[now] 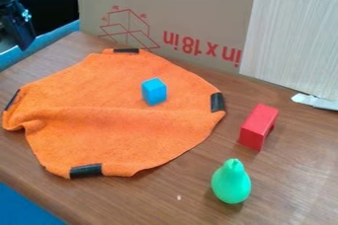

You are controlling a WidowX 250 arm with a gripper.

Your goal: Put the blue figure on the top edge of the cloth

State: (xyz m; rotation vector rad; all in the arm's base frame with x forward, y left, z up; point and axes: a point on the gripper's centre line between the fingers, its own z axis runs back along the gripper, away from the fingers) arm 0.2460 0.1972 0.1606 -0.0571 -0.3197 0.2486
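My fingers (24, 40): black, at the upper left of the view, above the far left corner of the surface and well apart from the cloth; spread or pressed together, I cannot tell.
Blue block (154, 92): the figure of my task, resting on the cloth, right of its middle and towards its far side, but short of the top edge.
Orange cloth (119, 130): laid out on the surface with rounded, uneven edges; a low fold runs across it from the left, where the edge bunches up.
Black strips: one on the top edge (125, 50), one on the left edge (12, 99), one on the right edge (218, 102), one on the near edge (86, 170).
Red block (258, 126): oblong, to the right of the cloth, apart from it.
Green pear-shaped thing (231, 184): nearer the camera than the red block, standing with its narrow end up.
Surface (151, 202): brown with wood grain.
Cardboard (198, 2): upright behind the cloth.
Writing: red print on the cardboard, upside down in my view, beside a red line drawing of a box shape.
Pale panel (290, 36): streaked, against the cardboard's right part.
White object (314, 101): small, lying near the foot of that panel.
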